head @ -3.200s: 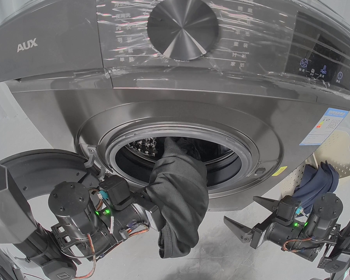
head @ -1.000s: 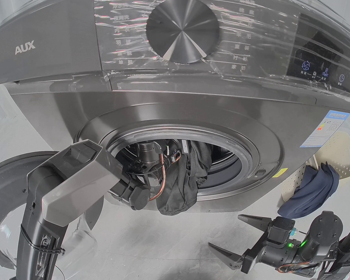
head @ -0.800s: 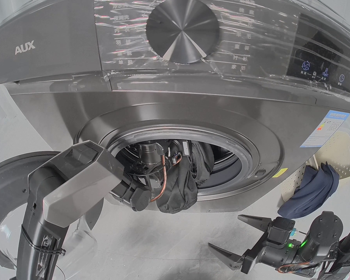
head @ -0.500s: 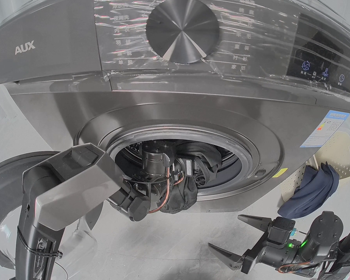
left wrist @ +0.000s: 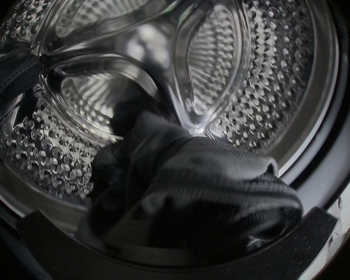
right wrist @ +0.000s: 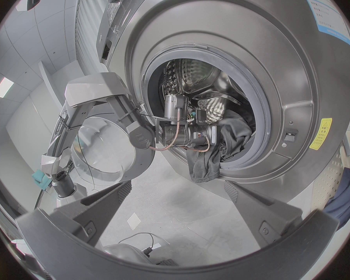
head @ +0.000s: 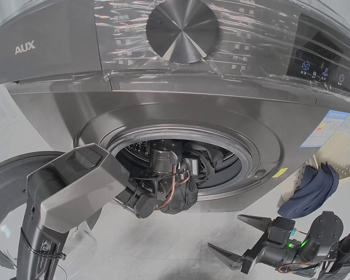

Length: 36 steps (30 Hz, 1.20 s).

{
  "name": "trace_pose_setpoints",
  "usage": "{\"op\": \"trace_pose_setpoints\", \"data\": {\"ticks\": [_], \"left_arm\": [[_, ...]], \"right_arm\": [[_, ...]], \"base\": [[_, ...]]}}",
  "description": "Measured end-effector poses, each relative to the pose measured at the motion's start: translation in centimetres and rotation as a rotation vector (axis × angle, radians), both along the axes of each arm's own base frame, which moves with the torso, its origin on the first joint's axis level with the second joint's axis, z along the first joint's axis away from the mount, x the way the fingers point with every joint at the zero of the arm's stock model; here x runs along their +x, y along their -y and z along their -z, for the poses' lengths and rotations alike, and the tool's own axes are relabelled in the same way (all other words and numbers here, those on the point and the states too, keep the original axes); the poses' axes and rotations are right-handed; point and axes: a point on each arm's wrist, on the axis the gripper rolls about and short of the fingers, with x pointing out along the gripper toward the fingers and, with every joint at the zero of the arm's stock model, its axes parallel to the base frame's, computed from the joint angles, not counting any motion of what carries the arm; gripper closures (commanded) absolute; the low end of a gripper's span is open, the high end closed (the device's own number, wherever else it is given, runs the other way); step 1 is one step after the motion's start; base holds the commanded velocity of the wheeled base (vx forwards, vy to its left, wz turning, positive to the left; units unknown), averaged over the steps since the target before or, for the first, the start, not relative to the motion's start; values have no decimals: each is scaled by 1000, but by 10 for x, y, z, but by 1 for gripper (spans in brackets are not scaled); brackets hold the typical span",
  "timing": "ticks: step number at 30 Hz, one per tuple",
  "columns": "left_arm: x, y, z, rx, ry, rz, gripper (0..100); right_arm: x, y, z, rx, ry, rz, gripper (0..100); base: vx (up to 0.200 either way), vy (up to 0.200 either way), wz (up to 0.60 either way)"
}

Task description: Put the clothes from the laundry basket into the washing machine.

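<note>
We face the washing machine [head: 144,109], its door [head: 11,187] swung open to the left so the round opening is free. Behind the opening lies the perforated steel drum [left wrist: 260,59], and the whole load must end up there, past the lower lip [head: 237,187] rather than on it. To the right of the machine, the cream laundry basket [head: 340,152] has a navy garment [head: 311,193] draped over its near edge.

The step in hand, as we judge it, is pushing the dark garment [head: 181,199] in. It lies partly in the drum, bunched just inside the opening, while one fold hangs out over the lower lip toward the floor. The left arm [head: 77,183] reaches through the opening with the left end effector [head: 200,167] buried in that cloth. We cannot tell whether it is closed on the cloth or has let go.

To do this well, we would carry the bundle low and toward the far wall of the drum before any release, so the weight inside drags the hanging fold over the lip. Should the fold remain outside, a second scoop from beneath it is called for. The arm should leave along the centre of the opening, since soft cloth could snag on the orange cable [head: 171,187] at the wrist.

The right end effector [head: 226,232] hangs low on the right, spread wide and holding nothing, well apart from the navy garment.
</note>
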Motion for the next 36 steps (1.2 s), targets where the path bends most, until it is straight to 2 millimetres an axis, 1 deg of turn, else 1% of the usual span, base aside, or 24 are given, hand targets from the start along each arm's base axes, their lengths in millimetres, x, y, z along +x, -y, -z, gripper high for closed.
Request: {"op": "trace_pose_setpoints", "data": {"ticks": [9,13,15,16,19,23,29,32,36], "left_arm": [[34,-2,-30,-112,118,-118,100],[46,-5,-44,-152,171,-168,100],[49,-6,-46,-158,179,-175,100],[50,-7,-47,-160,182,-177,0],[49,-6,-46,-160,178,-176,0],[42,-6,-36,-123,128,-169,0],[18,-11,-16,18,-47,-140,0],[9,-13,-12,65,-100,-124,0],[4,-14,-10,80,-116,-104,0]], "right_arm": [[0,0,0,1,1,-1,0],[1,-1,-1,5,3,-1,0],[1,-1,-1,5,3,-1,0],[1,-1,-1,5,3,-1,0],[1,-1,-1,5,3,-1,0],[1,-1,-1,5,3,-1,0],[0,-1,0,2,1,-1,0],[0,-1,0,0,0,-1,0],[0,-1,0,-1,-1,-1,0]], "base": [[0,0,0],[0,0,0],[0,0,0],[0,0,0],[0,0,0],[0,0,0],[0,0,0],[0,0,0],[0,0,0]]}}
